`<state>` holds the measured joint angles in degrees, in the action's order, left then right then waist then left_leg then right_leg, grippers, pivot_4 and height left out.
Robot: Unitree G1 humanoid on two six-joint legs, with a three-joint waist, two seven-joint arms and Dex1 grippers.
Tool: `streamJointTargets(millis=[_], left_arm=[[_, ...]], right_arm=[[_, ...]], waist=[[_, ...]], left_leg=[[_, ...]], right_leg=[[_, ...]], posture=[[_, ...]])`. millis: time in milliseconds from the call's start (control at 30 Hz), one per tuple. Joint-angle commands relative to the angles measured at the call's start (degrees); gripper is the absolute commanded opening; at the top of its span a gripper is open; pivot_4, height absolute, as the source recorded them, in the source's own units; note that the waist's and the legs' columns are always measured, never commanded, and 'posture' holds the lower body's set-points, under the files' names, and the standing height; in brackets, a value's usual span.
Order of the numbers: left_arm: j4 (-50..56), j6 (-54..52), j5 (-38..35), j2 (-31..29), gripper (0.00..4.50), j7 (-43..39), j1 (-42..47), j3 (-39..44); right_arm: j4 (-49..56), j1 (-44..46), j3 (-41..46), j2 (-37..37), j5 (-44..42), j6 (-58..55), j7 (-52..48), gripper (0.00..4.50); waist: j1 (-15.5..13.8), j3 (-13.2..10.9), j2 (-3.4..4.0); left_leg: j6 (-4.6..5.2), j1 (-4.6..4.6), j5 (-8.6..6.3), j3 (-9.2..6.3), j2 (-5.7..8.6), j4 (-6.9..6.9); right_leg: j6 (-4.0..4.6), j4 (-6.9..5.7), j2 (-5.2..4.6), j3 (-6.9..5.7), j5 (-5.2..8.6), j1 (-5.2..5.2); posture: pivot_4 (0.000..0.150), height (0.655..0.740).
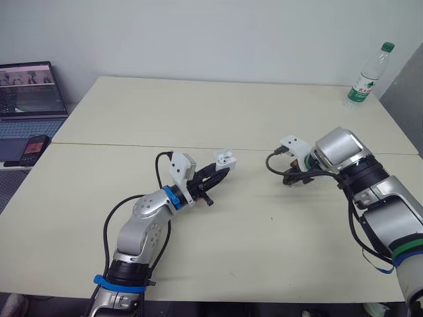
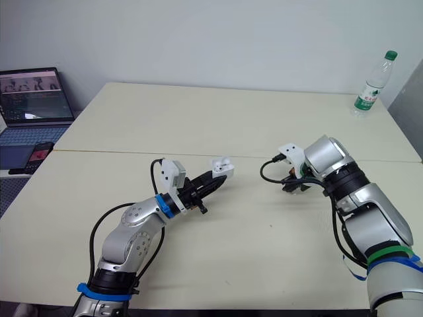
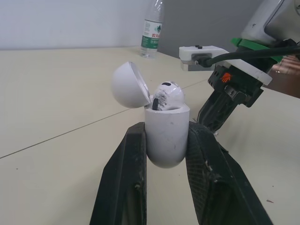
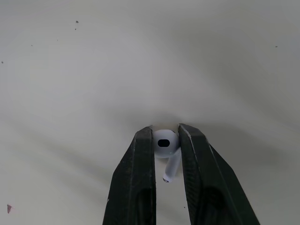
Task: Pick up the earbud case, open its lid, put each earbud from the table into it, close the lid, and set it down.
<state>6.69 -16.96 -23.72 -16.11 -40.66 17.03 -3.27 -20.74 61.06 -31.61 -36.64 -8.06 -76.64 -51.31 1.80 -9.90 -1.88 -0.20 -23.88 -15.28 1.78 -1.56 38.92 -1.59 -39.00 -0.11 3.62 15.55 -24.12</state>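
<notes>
My L hand pinches the earbud case by its lower body, one finger on each side. Case held upright, clear of the counter. Lid hinged open, tipped back. One earbud sits in the case, head standing proud of the rim. My R hand is to the right of the case, apart from it, low over the counter. Its fingers are nipped on the 2nd earbud, stem showing between them. Cannot tell whether that bud touches the counter. Water bottle stands upright, well beyond the case to the far right, nr the counter edge
</notes>
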Motion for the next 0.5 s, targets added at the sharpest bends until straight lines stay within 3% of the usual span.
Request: streamJointTargets(millis=[33, 167, 267, 333, 500], left_arm=[[2.0, 1.1, 0.0, -0.4, 0.77, -0.2, 0.2, 0.5], [2.2, 1.1, -0.2, -0.6, 0.77, -0.2, -0.2, 0.5], [2.3, 1.0, -0.2, -0.6, 0.77, -0.2, -0.4, 0.5], [2.1, 1.1, -0.2, -0.6, 0.77, -0.2, -0.3, 0.5], [1.8, 1.4, -0.1, -0.4, 0.77, -0.3, -0.2, 0.4]], right_arm=[[13.5, -4.1, -1.1, -8.7, -1.0, 10.6, -8.2, 0.37], [26.3, -13.0, -1.6, -20.9, -0.3, 28.6, -19.6, 0.37], [31.8, -18.7, -0.1, -27.5, -0.1, 36.3, -25.3, 0.37], [34.0, -24.8, 2.8, -31.4, -0.6, 48.1, -28.6, 0.37], [33.2, -33.7, 6.6, -34.0, 2.9, 63.1, -27.8, 0.37]], waist=[[-0.3, 0.0, 0.02], [-0.3, 0.0, 0.03], [-0.2, 0.0, 0.03], [-0.2, 0.0, 0.03], [0.1, 0.0, 0.02]], left_leg=[[0.00, -0.02, 0.00, -0.02, 0.02, 0.00], [0.00, -0.10, -0.01, -0.11, 0.10, 0.00], [0.00, -0.02, -0.01, -0.08, 0.05, 0.00], [0.00, 0.02, -0.01, -0.06, 0.04, 0.01], [0.00, 0.24, 0.02, 0.10, -0.08, 0.03]], right_leg=[[0.00, 0.02, -0.01, -0.02, 0.00, 0.00], [-0.02, 0.12, -0.04, -0.07, 0.01, 0.02], [-0.03, 0.11, -0.01, -0.07, 0.02, 0.07], [-0.03, 0.05, 0.02, -0.06, 0.02, 0.06], [-0.04, 0.00, 0.18, -0.03, 0.02, 0.13]], posture=[[0.150, 0.7389], [0.150, 0.7389], [0.150, 0.7389], [0.150, 0.7389], [0.150, 0.7389]])
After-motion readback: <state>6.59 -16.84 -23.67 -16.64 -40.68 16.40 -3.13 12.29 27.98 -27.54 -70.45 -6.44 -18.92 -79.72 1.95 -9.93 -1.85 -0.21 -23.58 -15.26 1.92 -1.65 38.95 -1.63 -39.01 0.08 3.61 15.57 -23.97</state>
